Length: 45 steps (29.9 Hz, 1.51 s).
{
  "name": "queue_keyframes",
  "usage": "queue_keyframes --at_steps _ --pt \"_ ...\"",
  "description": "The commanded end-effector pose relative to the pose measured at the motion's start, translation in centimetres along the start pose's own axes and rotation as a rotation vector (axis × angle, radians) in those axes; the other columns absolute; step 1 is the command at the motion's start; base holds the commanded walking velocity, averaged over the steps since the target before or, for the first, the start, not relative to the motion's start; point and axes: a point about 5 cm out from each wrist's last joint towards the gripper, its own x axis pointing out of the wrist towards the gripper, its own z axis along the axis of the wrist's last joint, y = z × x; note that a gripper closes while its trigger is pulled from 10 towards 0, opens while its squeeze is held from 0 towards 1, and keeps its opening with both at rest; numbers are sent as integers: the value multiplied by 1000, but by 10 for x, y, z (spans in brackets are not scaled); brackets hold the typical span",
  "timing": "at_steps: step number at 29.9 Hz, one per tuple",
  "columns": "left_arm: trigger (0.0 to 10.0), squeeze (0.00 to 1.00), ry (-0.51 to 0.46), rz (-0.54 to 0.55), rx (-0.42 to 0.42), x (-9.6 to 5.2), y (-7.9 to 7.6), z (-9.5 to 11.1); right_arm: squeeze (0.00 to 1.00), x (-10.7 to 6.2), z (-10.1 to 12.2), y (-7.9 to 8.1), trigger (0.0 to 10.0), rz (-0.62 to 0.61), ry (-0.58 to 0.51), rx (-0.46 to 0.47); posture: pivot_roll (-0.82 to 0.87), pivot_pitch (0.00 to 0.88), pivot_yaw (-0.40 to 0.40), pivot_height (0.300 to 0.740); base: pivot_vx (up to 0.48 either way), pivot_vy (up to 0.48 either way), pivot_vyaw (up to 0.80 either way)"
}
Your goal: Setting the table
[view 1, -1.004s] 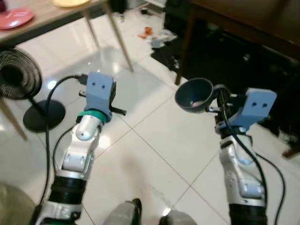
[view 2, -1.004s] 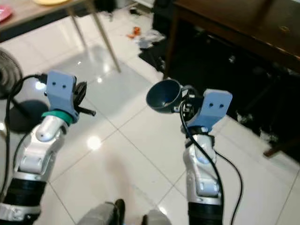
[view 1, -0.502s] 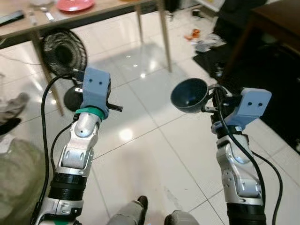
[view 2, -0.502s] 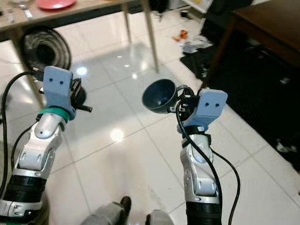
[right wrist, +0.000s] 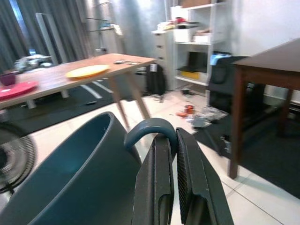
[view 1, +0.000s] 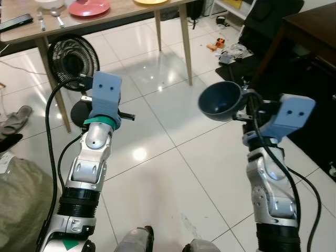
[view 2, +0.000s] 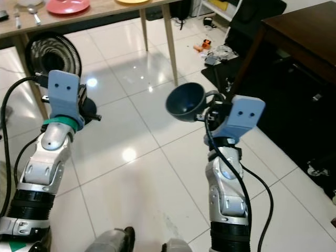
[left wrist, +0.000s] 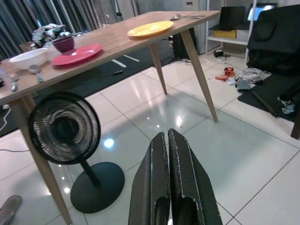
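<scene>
Above white tiled floor (view 1: 173,173), right tool (view 2: 212,113) clamping dark blue cup's (view 1: 219,101) handle (carrying toward wooden counter (left wrist: 112,44)); left tool (left wrist: 168,140) closed, empty.

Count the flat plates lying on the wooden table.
2: a red plate beside a white bowl, and a yellow plate farther along the wooden table. Others may lie outside the pictures.

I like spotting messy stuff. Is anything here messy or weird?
Yes. Small odds and ends lie scattered on the white floor tiles near the dark wooden table. The right gripper carries a dark blue cup tipped sideways by its handle.
</scene>
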Motion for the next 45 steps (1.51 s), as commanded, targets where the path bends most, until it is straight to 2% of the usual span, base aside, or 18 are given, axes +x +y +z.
queue_keyframes --at_steps 1,14,21,27,32,36,40,43,45 --pt "10000 0 15 3 5 1 1 -4 0 2 2 2 10000 -3 -12 26 -14 0 65 740 480 0 0" --pt "10000 0 10 5 9 2 1 -3 0 5 1 -3 10000 -45 -10 35 -11 0 64 740 480 0 0" --pt "10000 0 12 4 8 1 1 -4 0 5 2 -3 10000 -48 -10 30 -11 0 64 740 480 0 -746" --pt "10000 0 11 3 6 1 0 -4 0 6 3 -1 10000 -35 -29 -28 -10 0 61 740 480 0 -249" --pt "10000 0 11 4 6 1 0 -5 0 6 3 0 10000 -31 -33 -40 -10 0 61 740 480 0 0" --pt "10000 0 -59 -1 26 1 5 3 0 11 5 11 10000 48 -59 -115 0 0 32 740 478 0 0" --pt "10000 0 -86 24 20 0 14 5 0 18 3 14 10000 81 -66 -162 15 0 13 740 478 0 0" --pt "10000 0 -90 42 27 0 19 6 0 24 2 9 10000 70 -60 -162 24 0 5 740 480 0 0" --pt "10000 0 -95 46 49 0 29 7 0 30 1 -2 10000 61 -51 -182 36 0 -3 740 480 0 0"
